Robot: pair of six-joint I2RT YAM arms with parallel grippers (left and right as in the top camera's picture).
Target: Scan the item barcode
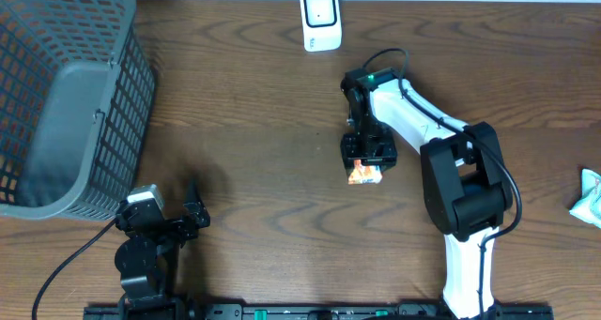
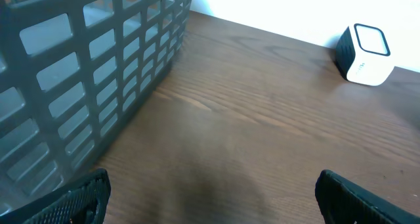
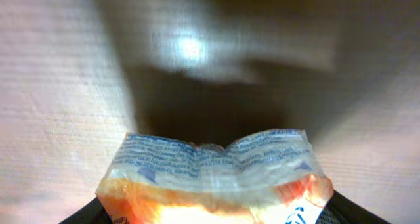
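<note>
You had the right gripper (image 1: 366, 164) down over the orange snack packet (image 1: 364, 175) near the middle of the table (image 1: 244, 123), well apart from the white scanner (image 1: 320, 19) at the far edge. From the right wrist, the packet (image 3: 216, 178) lay between the two dark fingers (image 3: 88, 214), its crimped, blue-printed seal pointing away from the camera and its width running across from finger to finger. Overhead, the gripper covered most of it, so you could not read its long axis there. I cannot tell whether the jaws had actually closed on it or merely flanked it.

Your left gripper (image 1: 195, 210) rested near the front left of the table beside the grey basket (image 1: 131, 85), fingers (image 2: 79, 198) spread fully and holding nothing. A teal packet (image 1: 590, 196) lay at the right edge.
</note>
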